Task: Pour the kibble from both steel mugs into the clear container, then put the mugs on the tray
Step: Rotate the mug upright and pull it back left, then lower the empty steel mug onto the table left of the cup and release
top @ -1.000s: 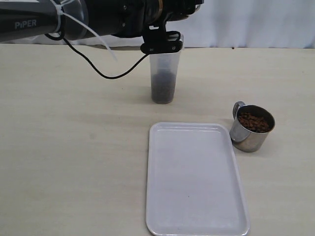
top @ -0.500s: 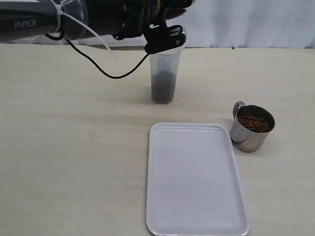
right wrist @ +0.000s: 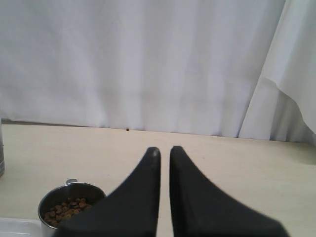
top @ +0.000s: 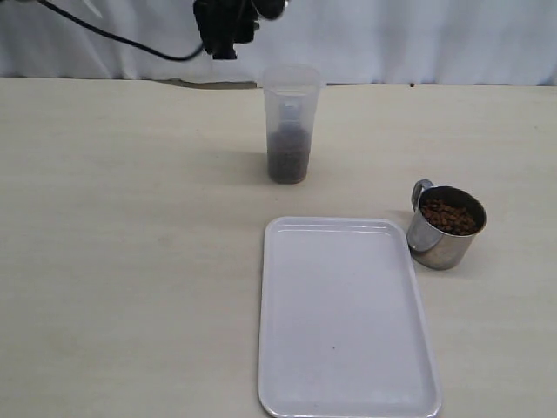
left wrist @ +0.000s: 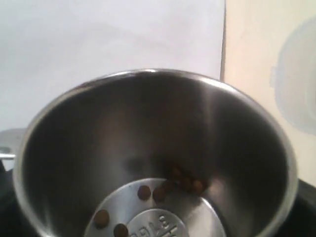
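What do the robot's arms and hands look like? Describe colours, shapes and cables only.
The right hand has two smooth matte black fingers, broad at the base, tapering to rounded tips. The left arm shows only blocky black hardware and a thin black cable. No markings visible.

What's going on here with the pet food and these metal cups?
A two-armed robot is moving dry pet food into a tall clear plastic cup, which holds a dark layer of brown pellets at its bottom. The left gripper holds one shiny steel mug up by the white curtain; only a few pellets lie in it. The second steel mug stands full on the table beside the flat white rectangular tray, which carries no mug yet. The right gripper is shut and holds nothing.
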Motion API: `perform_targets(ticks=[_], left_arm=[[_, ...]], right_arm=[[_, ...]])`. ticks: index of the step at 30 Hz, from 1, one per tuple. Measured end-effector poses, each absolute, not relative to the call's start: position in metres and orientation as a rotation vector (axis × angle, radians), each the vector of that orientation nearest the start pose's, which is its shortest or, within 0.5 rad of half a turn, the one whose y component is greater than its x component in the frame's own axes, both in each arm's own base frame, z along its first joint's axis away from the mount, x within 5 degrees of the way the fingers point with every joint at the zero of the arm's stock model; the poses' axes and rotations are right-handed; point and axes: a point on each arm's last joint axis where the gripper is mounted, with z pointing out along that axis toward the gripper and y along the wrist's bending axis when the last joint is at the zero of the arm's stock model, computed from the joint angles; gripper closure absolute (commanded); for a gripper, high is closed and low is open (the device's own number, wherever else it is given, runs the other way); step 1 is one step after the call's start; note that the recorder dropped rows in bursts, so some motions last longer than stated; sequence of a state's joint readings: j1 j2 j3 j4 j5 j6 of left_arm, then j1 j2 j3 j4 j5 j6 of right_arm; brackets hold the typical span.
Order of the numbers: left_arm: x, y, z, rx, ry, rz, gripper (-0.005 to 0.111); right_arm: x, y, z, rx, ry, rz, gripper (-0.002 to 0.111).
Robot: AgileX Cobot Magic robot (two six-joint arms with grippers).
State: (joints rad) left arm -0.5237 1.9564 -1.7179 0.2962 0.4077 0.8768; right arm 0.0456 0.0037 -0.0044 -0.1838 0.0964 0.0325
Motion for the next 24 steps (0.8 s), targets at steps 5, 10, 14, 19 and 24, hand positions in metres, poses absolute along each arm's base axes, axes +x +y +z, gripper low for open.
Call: perform_targets(ticks=[5, 10, 14, 19, 24], left_arm=[[0.423, -0.181, 0.313, 1.249, 1.823, 0.207, 0.107], [0.425, -0.147, 0.297, 1.039, 2.009, 0.016, 0.107], [0.411, -0.126, 0.275, 0.882, 2.054, -0.030, 0.107], [0.378, -0.101, 0.246, 0.643, 1.985, 0.064, 0.107], [0.329, -0.090, 0.199, 0.464, 1.942, 0.110, 0.107]], right_arm=[[0.057, 0.001, 0.206, -0.141, 1.572, -0.096, 0.103], [0.057, 0.001, 0.206, -0.141, 1.572, -0.096, 0.103], [0.057, 0.001, 0.206, -0.141, 1.572, -0.096, 0.103], [0.057, 0.001, 0.206, -0.141, 1.572, -0.096, 0.103], [0.057, 0.001, 0.206, -0.141, 1.572, -0.096, 0.103]])
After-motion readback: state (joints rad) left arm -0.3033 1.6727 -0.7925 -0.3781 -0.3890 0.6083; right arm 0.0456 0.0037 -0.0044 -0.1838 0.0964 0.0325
